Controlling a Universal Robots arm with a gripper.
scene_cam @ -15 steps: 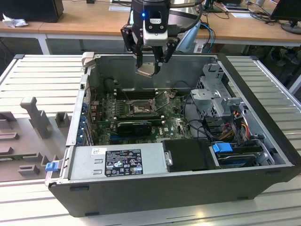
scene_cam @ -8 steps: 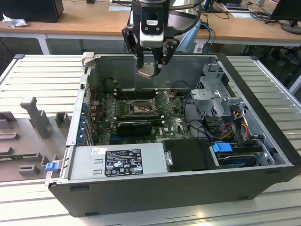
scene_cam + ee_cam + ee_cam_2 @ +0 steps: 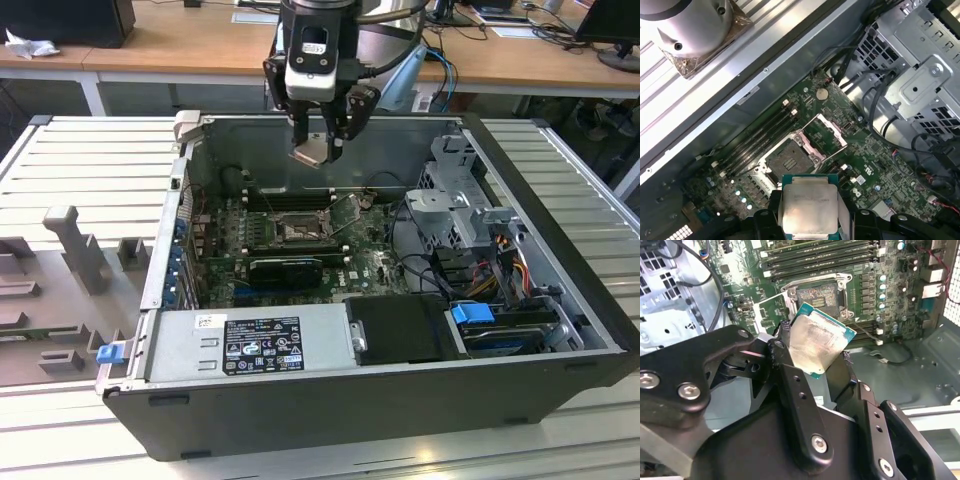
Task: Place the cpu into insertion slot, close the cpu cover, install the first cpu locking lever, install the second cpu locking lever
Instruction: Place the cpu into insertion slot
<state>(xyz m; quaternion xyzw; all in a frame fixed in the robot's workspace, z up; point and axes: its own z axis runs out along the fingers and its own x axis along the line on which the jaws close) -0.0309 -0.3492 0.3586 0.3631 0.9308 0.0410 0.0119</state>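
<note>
Currently the claw [image 3: 320, 142] is clenched on the cpu [image 3: 817, 346], pinching it at opposite edges. It hangs over the open case [image 3: 400, 155], well above the board [image 3: 372, 266]. The cpu sits tilted in the grip, not level with the slot [image 3: 787, 161]. That slot lies below the claw and apart from it, slightly toward the exterior view's left, its pin field bare. The cover [image 3: 832, 129] stands swung open just beside the slot, so the way down looks unobstructed.
</note>
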